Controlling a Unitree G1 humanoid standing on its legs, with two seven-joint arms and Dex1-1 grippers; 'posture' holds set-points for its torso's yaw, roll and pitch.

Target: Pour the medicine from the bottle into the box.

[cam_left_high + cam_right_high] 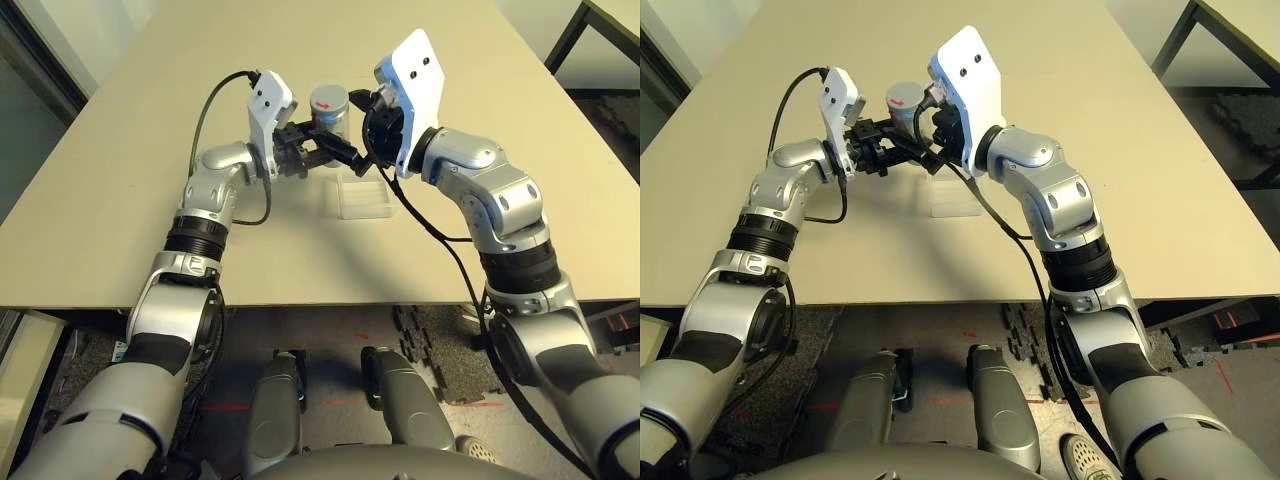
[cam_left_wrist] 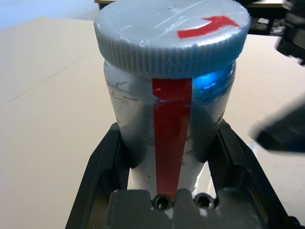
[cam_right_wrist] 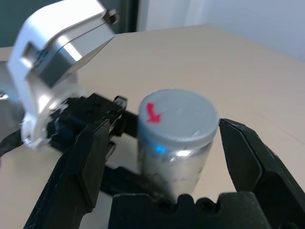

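While the left gripper (image 1: 318, 148) clamps the bottle (image 1: 330, 108) low on its body and holds it upright above the table (image 1: 120, 180), the right gripper (image 3: 162, 157) stands with its jaws spread wide on either side of the bottle's grey cap (image 2: 171, 36) — not gripping. At roughly five o'clock from the bottle lies the box (image 1: 364, 198), flat on the tabletop.

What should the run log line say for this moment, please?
left gripper: shut on bottle, upright above table | cap: still on | right gripper: open, fingers either side of cap | box: on table below
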